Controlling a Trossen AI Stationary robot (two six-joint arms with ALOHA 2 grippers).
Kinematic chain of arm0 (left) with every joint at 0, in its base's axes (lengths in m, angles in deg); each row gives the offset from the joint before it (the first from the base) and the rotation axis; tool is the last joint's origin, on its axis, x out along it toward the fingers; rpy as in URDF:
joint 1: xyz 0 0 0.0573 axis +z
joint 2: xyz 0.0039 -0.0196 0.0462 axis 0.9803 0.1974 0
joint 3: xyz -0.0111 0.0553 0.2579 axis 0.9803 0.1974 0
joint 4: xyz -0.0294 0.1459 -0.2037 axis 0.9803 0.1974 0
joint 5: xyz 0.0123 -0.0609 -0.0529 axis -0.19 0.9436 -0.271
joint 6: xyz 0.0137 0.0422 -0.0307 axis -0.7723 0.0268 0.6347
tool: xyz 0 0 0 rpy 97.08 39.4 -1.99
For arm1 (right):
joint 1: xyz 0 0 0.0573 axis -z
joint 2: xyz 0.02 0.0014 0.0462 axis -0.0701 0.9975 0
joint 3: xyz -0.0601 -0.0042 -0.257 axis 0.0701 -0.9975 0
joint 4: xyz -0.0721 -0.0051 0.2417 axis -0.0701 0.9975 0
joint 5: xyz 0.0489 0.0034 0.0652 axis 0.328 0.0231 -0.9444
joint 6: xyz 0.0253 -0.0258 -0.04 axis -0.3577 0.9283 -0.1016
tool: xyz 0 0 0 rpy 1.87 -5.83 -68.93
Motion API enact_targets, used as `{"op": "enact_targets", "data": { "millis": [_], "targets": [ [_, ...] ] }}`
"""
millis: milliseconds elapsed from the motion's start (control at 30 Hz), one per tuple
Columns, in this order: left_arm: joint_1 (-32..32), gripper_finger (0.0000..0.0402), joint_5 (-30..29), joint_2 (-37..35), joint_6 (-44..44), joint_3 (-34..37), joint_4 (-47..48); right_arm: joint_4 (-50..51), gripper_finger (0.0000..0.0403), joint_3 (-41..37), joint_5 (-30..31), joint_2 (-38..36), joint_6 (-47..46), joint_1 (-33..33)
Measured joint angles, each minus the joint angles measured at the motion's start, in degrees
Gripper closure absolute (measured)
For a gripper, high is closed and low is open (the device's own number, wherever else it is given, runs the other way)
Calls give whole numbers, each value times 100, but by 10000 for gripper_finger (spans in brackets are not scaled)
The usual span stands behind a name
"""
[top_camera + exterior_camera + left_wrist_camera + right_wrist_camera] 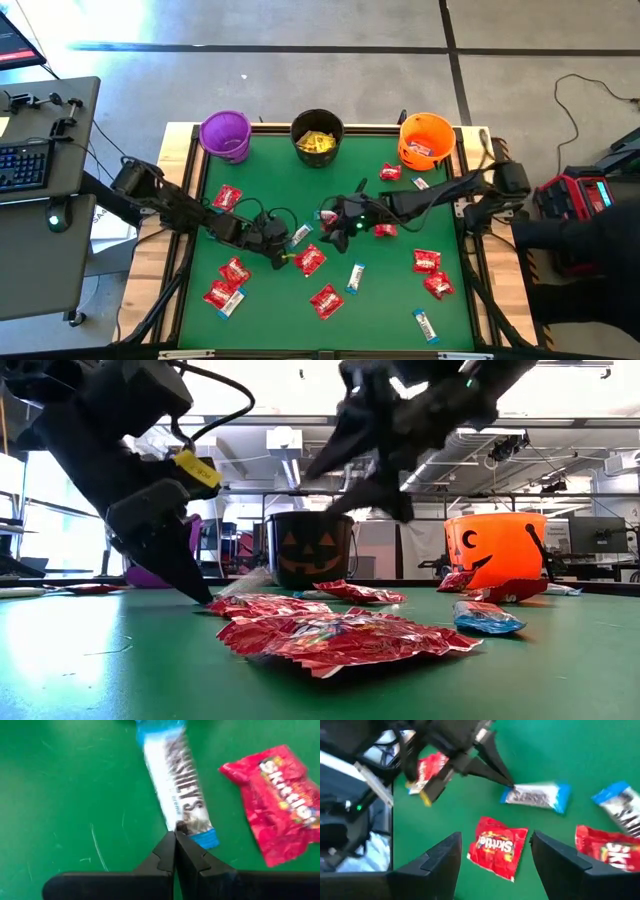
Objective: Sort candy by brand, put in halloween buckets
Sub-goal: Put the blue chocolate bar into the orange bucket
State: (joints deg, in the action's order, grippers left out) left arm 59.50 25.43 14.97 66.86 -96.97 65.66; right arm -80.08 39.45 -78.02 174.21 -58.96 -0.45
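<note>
Left wrist view shows the left gripper (175, 834) with its fingers pressed together, their tips pinching the near end of a white-and-blue bar (176, 787) that lies flat on the green table mat (75, 795); a red packet (282, 802) lies just beside the bar. From above, this gripper (285, 252) sits left of centre, among scattered candy. The right gripper (492, 852) hangs over the middle of the mat with its fingers spread wide and nothing between them, above another red packet (497, 847). Along the far edge stand the purple bucket (225, 135), the black bucket (317, 137) with yellow packets (317, 142) inside, and the orange bucket (426, 140). More red packets and white-and-blue bars lie strewn over the mat.
</note>
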Motion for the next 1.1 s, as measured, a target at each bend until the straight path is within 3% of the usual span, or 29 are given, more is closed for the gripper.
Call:
{"op": "enact_targets", "data": {
  "millis": [233, 633, 833, 1100],
  "targets": [
    [-7, 401, -130, 490, 3, -30, -477, -207, 178, 0, -10, 650, -486, 129],
    [-12, 402, -265, 761, -184, -30, -836, -495, 178, 0, 340, 852, -653, 429],
    [-7, 402, -277, 765, -348, -25, -855, -890, 178, 0, -322, 1175, -556, 620],
    [-2, 402, -277, 774, -353, -12, -946, -1278, 178, 0, -775, 1396, -389, 634]
  ]
}}
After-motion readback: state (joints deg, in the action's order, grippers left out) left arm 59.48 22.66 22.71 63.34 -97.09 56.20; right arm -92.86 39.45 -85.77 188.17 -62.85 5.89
